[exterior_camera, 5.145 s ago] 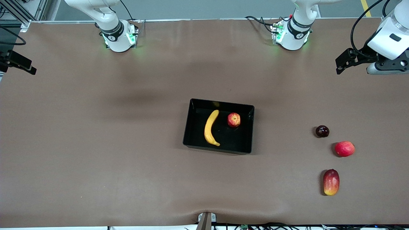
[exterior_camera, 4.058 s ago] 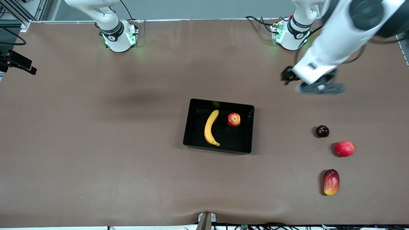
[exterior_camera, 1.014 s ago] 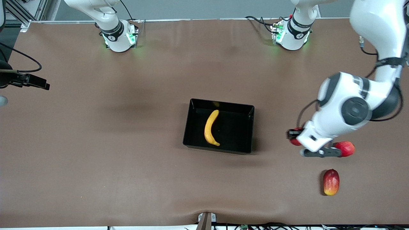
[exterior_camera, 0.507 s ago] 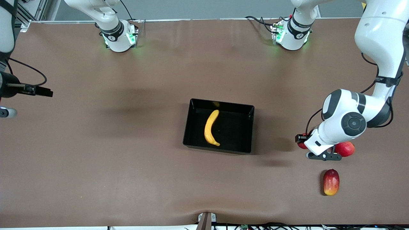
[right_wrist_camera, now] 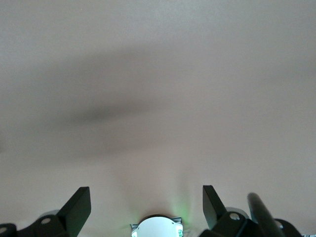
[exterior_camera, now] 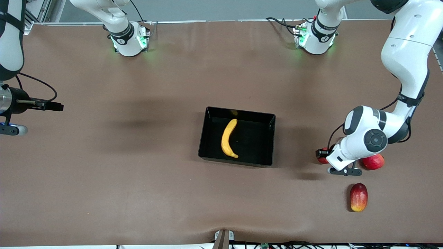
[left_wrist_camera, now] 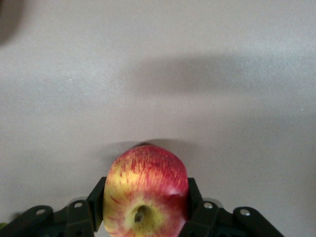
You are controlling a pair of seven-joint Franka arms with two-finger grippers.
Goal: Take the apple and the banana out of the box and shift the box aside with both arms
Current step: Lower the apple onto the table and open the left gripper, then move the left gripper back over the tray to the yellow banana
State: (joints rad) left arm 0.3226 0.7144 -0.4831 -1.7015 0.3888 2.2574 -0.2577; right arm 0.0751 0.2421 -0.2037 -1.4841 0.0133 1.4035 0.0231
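Observation:
The black tray (exterior_camera: 266,119) sits mid-table with the yellow banana (exterior_camera: 228,138) lying in it. My left gripper (exterior_camera: 322,154) is shut on the red apple with yellow blush (exterior_camera: 323,159), low over the bare table between the tray and the left arm's end. In the left wrist view the apple (left_wrist_camera: 145,182) sits between the two fingers of the left gripper (left_wrist_camera: 145,210), just above or touching the table. My right gripper (exterior_camera: 55,106) is open and empty over the right arm's end of the table; the right wrist view shows the right gripper (right_wrist_camera: 145,210) spread wide.
A plain red round fruit (exterior_camera: 374,161) lies beside the left wrist. An oblong red-yellow mango (exterior_camera: 358,197) lies nearer the camera. The left arm covers the spot where the plum lay. The arm bases (exterior_camera: 128,39) stand along the table's farthest edge.
The left gripper took the apple out of the tray and carried it toward the left arm's end, now much lower. The right arm has swung in over the table.

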